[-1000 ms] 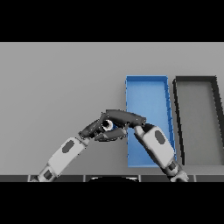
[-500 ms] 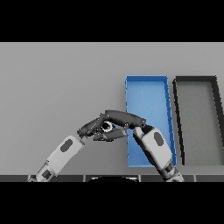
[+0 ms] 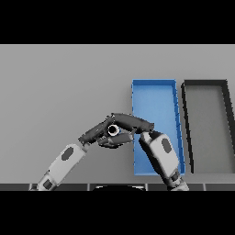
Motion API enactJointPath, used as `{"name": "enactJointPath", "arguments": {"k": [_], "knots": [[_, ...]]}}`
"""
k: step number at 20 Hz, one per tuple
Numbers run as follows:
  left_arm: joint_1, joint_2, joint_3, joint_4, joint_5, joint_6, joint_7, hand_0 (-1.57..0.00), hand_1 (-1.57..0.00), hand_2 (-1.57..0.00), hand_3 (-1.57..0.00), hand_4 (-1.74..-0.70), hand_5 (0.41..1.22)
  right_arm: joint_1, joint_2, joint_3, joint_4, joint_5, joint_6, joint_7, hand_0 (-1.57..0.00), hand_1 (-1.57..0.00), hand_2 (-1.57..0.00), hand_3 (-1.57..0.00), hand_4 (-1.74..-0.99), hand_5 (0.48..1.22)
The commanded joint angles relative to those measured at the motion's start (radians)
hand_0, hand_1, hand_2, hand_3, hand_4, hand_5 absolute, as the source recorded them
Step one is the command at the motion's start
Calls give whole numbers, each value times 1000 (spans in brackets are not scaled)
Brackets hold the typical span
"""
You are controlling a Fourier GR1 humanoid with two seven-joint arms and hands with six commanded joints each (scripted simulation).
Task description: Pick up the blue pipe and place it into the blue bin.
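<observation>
The pipe (image 3: 113,130) shows end-on as a small pale ring with a dark hole, just left of the blue bin (image 3: 154,90). My right hand (image 3: 133,123) reaches left from the bin's near corner and is shut on the pipe, with fingers over it and curled under it. From the lower left, my left hand (image 3: 95,132) lies with straight fingers against the pipe's left side, meeting the right hand's fingers. Most of the pipe's body is hidden by the hands, so its colour does not show. The right forearm (image 3: 160,153) covers the bin's near end.
A black bin (image 3: 205,85) stands right of the blue one, their long sides nearly touching. Both bins show bare floors. Grey table spreads to the left and behind the hands.
Both hands, together with the pipe, have stayed in about the same place. The right forearm has shifted a little. The hold looks the same.
</observation>
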Motion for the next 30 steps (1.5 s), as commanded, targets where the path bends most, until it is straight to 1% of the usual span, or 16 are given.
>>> {"name": "enactJointPath", "arguments": {"k": [1, 3, 4, 5, 6, 7, 10, 11, 13, 15, 18, 19, 21, 25, 27, 30], "knots": [[6, -4, -9, 2, -13, 7, -1, -13, -11, -11, -4, -881, 593, 4, 21, -3, 11, -48, -9, 43, -1571, -1571, -1571, -1571, -1492, 1221], [-2, -1, -10, -3, -13, 3, 15, -8, -6, -7, -2, -876, 555, -37, 27, -47, 13, -206, -47, 120, -1571, -1571, -1571, -1571, -1492, 1221], [4, -2, -16, -9, -16, 6, 23, -6, -5, -5, -1, -873, 543, -55, 30, -53, -1, -277, -86, 172, -1571, -1571, -1571, -1571, -1493, 1221], [8, -4, -21, -11, -22, 8, 22, -5, -4, -4, -1, -870, 535, -79, 23, -68, -1, -324, -115, 200, -1571, -1571, -1571, -1571, -1494, 1221], [8, -2, -16, -4, -17, 4, 21, -4, -3, -3, -1, -868, 529, -120, -21, -64, 7, -384, -170, 204, -1571, -1571, -1571, -1571, -1494, 1221], [14, 1, -15, -1, -16, 2, 15, -3, -2, -2, 0, -865, 523, -149, -33, -69, 9, -402, -192, 203, -1571, -1571, -1571, -1571, -1493, 1221], [27, 6, -22, -12, -22, 3, 10, -1, -1, -1, 0, -864, 503, -263, -117, -97, 18, -484, -280, 199, -1571, -1571, -1571, -1571, -1493, 1221], [24, 1, -24, -11, -24, 5, 7, -1, 0, 0, 0, -863, 498, -310, -126, -112, 25, -489, -285, 186, -1571, -1571, -1571, -1571, -1494, 1221], [14, 11, -16, -24, -13, -1, 19, 0, 0, 0, 1, -867, 486, -408, -155, -152, 65, -479, -273, 147, -1571, -1571, -1571, -1571, -1495, 1221], [17, 7, -23, -4, -28, -1, 7, 0, 0, 0, 1, -866, 484, -478, -190, -211, 116, -478, -318, 132, -1571, -1571, -1571, -1571, -1496, 1221], [28, 15, -18, -27, -16, 2, 23, 1, 1, 1, 1, -856, 484, -538, -242, -285, 237, -383, -345, 73, -1571, -1571, -1571, -1571, -1498, 1221], [25, 13, -19, -26, -22, 10, 38, 1, 1, 1, 1, -850, 484, -560, -258, -304, 281, -356, -346, 66, -1571, -1571, -1571, -1571, -1498, 1221], [38, 17, -24, -36, -29, 12, 32, 1, 1, 1, 1, -841, 477, -565, -293, -343, 371, -298, -349, 57, -1571, -1571, -1571, -1571, -1498, 1221], [28, 22, -15, -39, -39, 27, 49, 1, 1, 1, 1, -829, 465, -497, -335, -411, 504, -237, -358, 78, -1571, -1571, -1571, -1571, -1499, 1221], [29, 29, -13, -28, -42, 21, 37, 1, 1, 1, 1, -825, 461, -444, -340, -428, 531, -205, -376, 83, -1571, -1571, -1571, -1571, -1499, 1221], [38, 36, -6, -40, -34, 20, 19, 1, 1, 1, 1, -828, 463, -351, -336, -435, 535, -168, -391, 120, -1571, -1571, -1571, -1571, -1499, 1221]]}}
